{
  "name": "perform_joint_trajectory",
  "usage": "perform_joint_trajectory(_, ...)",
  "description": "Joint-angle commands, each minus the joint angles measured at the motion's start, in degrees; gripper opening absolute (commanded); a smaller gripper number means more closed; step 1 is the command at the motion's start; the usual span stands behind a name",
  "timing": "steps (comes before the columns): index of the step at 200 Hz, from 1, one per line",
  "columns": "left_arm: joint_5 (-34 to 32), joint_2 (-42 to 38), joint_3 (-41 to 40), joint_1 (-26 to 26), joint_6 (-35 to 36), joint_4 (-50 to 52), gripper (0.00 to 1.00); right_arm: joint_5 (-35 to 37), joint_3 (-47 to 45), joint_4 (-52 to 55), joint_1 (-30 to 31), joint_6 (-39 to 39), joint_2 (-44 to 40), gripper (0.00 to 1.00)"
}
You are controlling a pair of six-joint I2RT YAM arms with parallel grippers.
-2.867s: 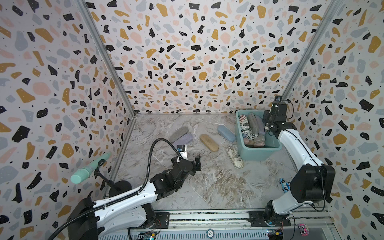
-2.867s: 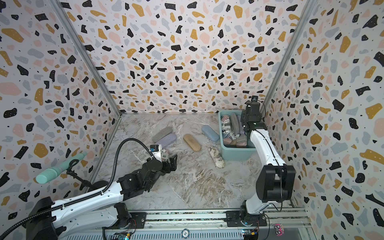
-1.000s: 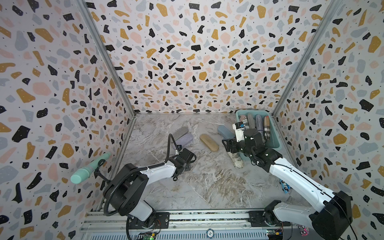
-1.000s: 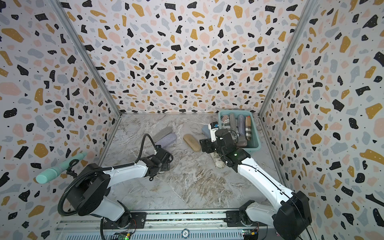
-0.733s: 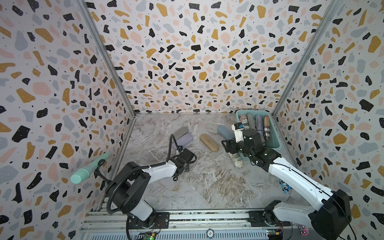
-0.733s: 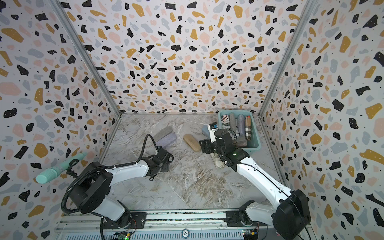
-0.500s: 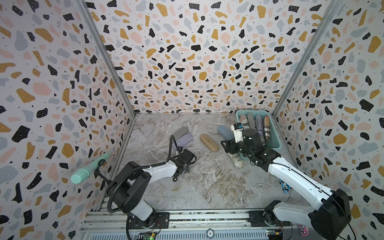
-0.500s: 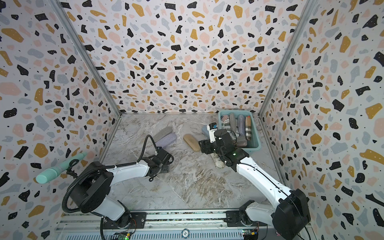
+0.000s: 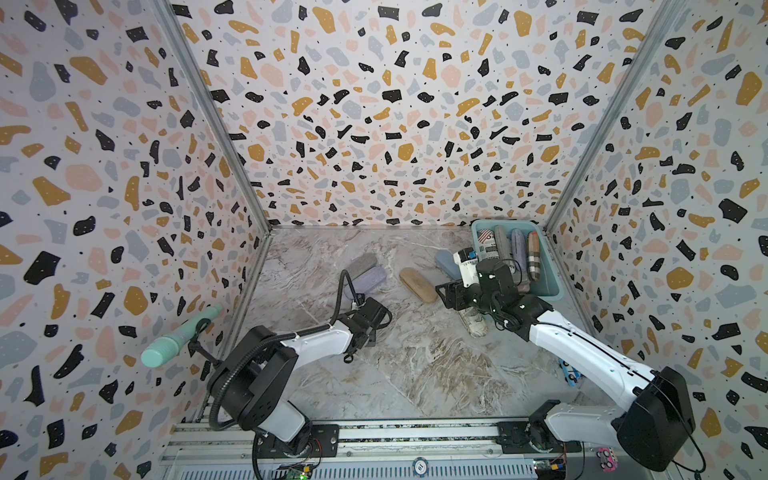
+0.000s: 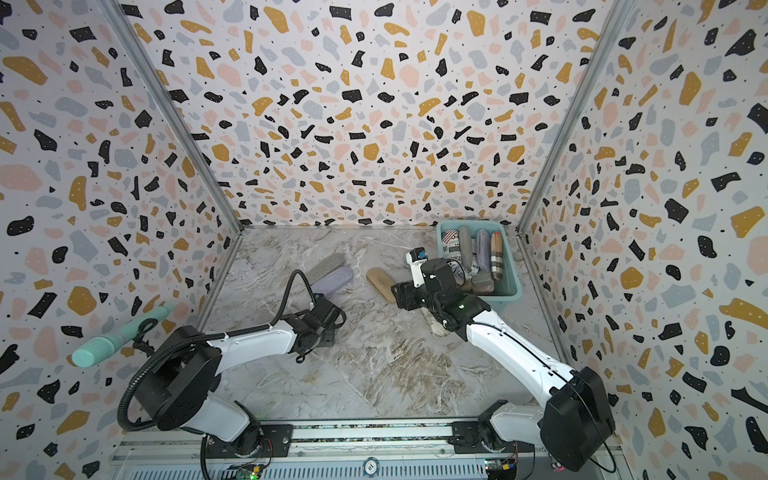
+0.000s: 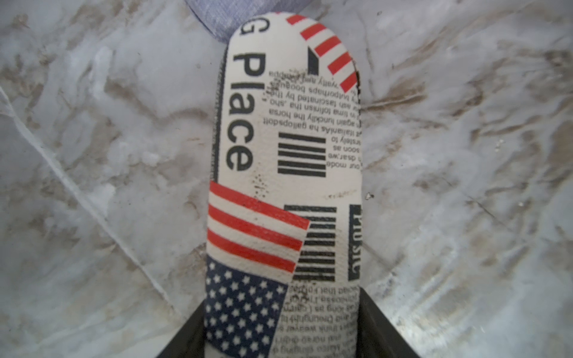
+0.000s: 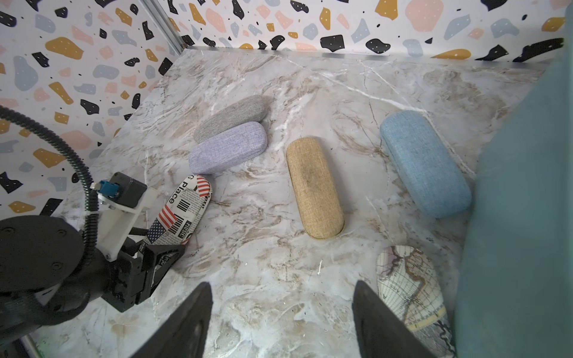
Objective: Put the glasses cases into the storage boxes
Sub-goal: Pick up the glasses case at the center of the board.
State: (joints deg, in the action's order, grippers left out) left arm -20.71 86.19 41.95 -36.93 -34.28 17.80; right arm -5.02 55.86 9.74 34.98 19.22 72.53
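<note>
Broadly, the marbled bench (image 9: 415, 374) fills the speckled booth. The teal storage box (image 9: 553, 289) sits in its far right corner. Four glasses cases stand side by side inside, among them a brown plaid case (image 9: 533, 259) with a red end.

The right gripper (image 12: 280, 319) hovers just beside the box, jaws spread over bare marble, with a map-print case (image 12: 409, 285) by one finger. Loose on the bench lie a blue case (image 12: 424, 162), a tan case (image 12: 313, 187), and a lilac case (image 12: 228, 147) touching a grey case (image 12: 231, 117).

The left gripper (image 12: 159, 249) pinches one end of a flag-print case (image 11: 285, 186) at bench level, its far tip at the lilac case. Its large black letters read "Place" after a "G". The small columns of print run upside down.
</note>
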Motion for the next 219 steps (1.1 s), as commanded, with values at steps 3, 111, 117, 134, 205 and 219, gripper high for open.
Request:
perform_joint_trajectory(3, 4.55, -5.91, -0.82, -0.33, 2.13, -3.14, 0.58, -1.2, 2.83, -0.97, 1.06, 0.72, 1.23, 0.72)
perform_joint_trajectory(111, 23.49, -16.17, -10.12, -1.28, 3.68, -27.57, 0.58, -15.81, 1.81, -15.52, 2.89, 14.38, 9.8, 0.77)
perform_joint_trajectory(117, 24.17, -16.06, -10.24, -1.43, 3.38, -28.54, 0.58, -16.5, 1.72, -16.64, 3.13, 15.13, 10.26, 0.78)
perform_joint_trajectory(134, 25.31, -15.72, -10.06, -1.66, 2.66, -30.12, 0.58, -16.81, 1.95, -18.2, 3.78, 16.42, 11.84, 0.78)
perform_joint_trajectory(205, 28.48, -15.24, -8.6, -2.8, -0.87, -37.33, 0.58, -19.66, 1.96, -22.51, 4.74, 21.05, 17.05, 0.69)
perform_joint_trajectory(219, 28.9, -15.08, -8.1, -3.13, -1.12, -37.97, 0.58, -20.68, 1.52, -23.77, 4.76, 21.77, 17.49, 0.67)
